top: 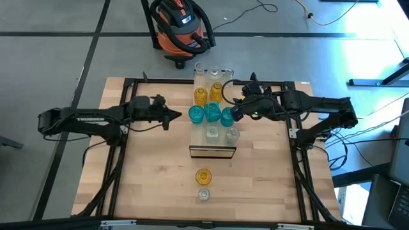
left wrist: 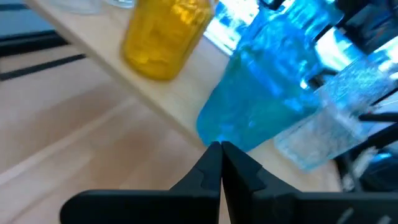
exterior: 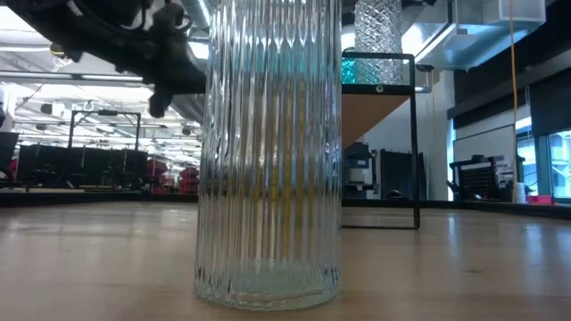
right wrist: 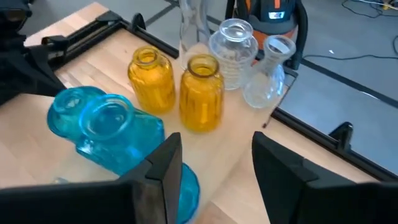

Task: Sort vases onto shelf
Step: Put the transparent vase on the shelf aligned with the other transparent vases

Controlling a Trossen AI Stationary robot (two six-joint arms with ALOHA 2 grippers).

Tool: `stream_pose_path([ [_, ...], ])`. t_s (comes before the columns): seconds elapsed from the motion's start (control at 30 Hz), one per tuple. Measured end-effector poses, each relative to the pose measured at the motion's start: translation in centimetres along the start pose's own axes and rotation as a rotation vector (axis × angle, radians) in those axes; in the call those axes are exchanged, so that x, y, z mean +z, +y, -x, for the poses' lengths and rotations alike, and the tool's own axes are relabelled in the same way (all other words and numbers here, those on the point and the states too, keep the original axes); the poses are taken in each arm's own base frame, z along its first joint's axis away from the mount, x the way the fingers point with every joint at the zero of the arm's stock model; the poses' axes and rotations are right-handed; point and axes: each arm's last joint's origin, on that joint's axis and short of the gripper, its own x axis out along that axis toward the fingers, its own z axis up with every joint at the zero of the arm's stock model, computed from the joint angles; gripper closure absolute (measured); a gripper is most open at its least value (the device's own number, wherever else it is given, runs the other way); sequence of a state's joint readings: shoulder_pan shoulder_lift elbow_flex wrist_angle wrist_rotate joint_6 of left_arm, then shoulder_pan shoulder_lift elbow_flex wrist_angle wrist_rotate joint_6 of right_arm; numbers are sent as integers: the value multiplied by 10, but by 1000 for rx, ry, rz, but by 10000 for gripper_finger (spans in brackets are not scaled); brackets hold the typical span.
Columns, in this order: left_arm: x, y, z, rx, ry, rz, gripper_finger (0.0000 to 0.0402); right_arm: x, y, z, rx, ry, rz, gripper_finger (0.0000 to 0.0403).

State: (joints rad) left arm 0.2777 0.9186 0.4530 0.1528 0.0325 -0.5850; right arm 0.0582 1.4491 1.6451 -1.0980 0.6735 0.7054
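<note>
The light-wood shelf [top: 219, 144] runs down the table's middle, its dark front edge toward the near side. On it stand clear vases [top: 214, 73] at the far end, two amber vases [top: 200, 96], three teal vases [top: 212, 110] and two clear ones [top: 211, 133]. An amber vase [top: 203, 176] and a clear ribbed vase [top: 203, 194] stand on the table in front of the shelf; the ribbed one fills the low view [exterior: 268, 152]. My left gripper [top: 177, 117] is shut, at the left teal vase [left wrist: 261, 106]. My right gripper [right wrist: 214, 171] is open over the shelf, beside the right teal vase [right wrist: 188, 186]. My left gripper's shut fingertips [left wrist: 211, 158] stand level at the left teal vase [left wrist: 214, 134], coming from the table's left; I cannot tell whether they touch it. My right gripper's one finger [right wrist: 163, 171] stands in front of the right teal vase; I cannot tell whether it touches it.
An orange shop vacuum [top: 182, 29] stands on the floor beyond the far edge. The table's black frame [top: 128, 82] runs around the wood top. Bare tabletop [top: 147, 179] lies on either side of the shelf.
</note>
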Motion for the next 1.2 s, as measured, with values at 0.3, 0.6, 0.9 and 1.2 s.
stream_pose_path([
  [0.3,-6,3,-27,-70,40,66,401,-2,-13,9,-57,7,38,246],
  [0.6,-1,0,-36,-87,25,69,401,-3,-22,16,-98,-7,54,246],
  [0.9,-1,0,-40,-29,42,70,402,-3,-28,21,-110,-3,64,246],
  [1.2,3,-16,-13,-197,116,78,402,-7,-35,29,-35,87,77,246],
])
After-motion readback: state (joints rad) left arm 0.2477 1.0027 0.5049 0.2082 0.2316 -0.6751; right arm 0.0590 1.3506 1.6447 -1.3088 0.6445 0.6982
